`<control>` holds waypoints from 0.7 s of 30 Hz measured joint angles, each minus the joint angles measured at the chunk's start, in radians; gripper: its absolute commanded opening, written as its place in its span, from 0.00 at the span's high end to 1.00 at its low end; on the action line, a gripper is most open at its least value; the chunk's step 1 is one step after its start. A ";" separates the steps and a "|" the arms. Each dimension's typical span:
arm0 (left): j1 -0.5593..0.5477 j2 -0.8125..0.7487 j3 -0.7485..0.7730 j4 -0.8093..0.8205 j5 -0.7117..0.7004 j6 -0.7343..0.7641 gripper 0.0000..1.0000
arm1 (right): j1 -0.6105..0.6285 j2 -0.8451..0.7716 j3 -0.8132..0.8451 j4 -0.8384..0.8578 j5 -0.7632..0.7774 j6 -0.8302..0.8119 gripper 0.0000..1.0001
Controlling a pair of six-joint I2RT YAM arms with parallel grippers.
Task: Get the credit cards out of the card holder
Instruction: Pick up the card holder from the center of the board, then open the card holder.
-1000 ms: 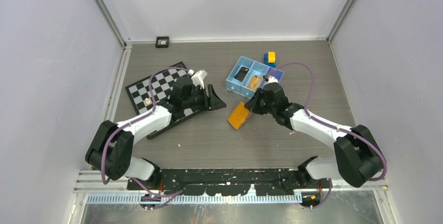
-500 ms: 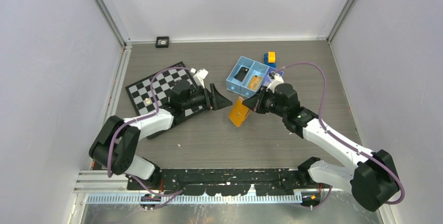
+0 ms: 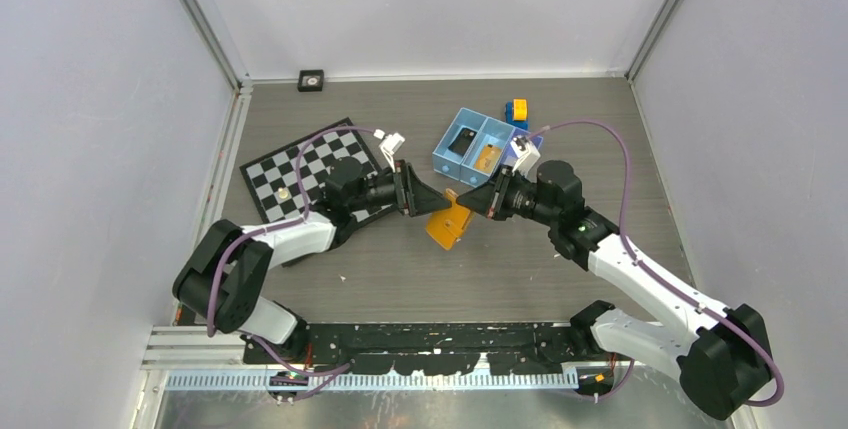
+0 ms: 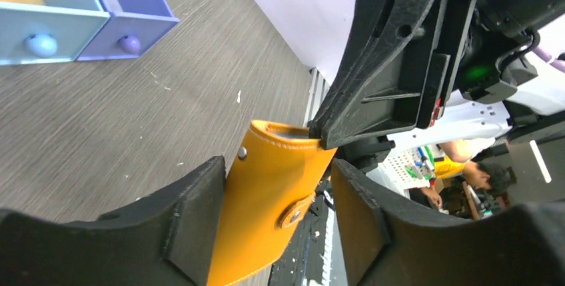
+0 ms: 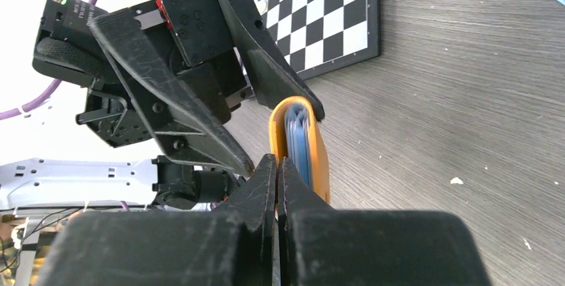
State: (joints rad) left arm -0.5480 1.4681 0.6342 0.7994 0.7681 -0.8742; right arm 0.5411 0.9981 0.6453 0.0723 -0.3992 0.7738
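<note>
Opening stage: right gripper (image 5: 276, 166) pinches the flat orange folding card holder (image 3: 446, 223); left gripper (image 4: 276, 186), spread, straddles it. Next: clamp, then unfold.

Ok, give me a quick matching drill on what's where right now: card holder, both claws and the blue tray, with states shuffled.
Things:
1. card holder
2. left claw
3. right claw
4. blue tray

States:
A. open, straddling the holder
B. shut, pinching one flap of the holder
C. resting flat, beyond both claws
D. orange, partly spread, bluish sleeves showing inside

Pairs: 1-D, 2-A, 3-B, 4-C
</note>
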 measured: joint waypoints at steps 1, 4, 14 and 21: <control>-0.006 0.002 0.002 0.008 0.011 -0.012 0.52 | 0.000 0.000 0.000 0.000 -0.003 0.001 0.99; -0.019 0.019 0.010 0.018 0.021 -0.027 0.77 | 0.000 -0.020 0.000 -0.002 -0.006 0.003 0.99; -0.030 0.019 0.051 -0.041 0.039 -0.012 1.00 | -0.004 -0.075 0.000 -0.077 0.096 -0.014 0.99; -0.047 0.000 0.054 -0.126 0.011 0.019 1.00 | -0.004 -0.053 0.002 -0.097 0.137 -0.035 0.18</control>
State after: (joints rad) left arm -0.5945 1.4681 0.6880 0.6739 0.7788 -0.8555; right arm 0.5369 0.9455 0.6468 -0.0246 -0.2626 0.7383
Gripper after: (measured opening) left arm 0.210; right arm 0.665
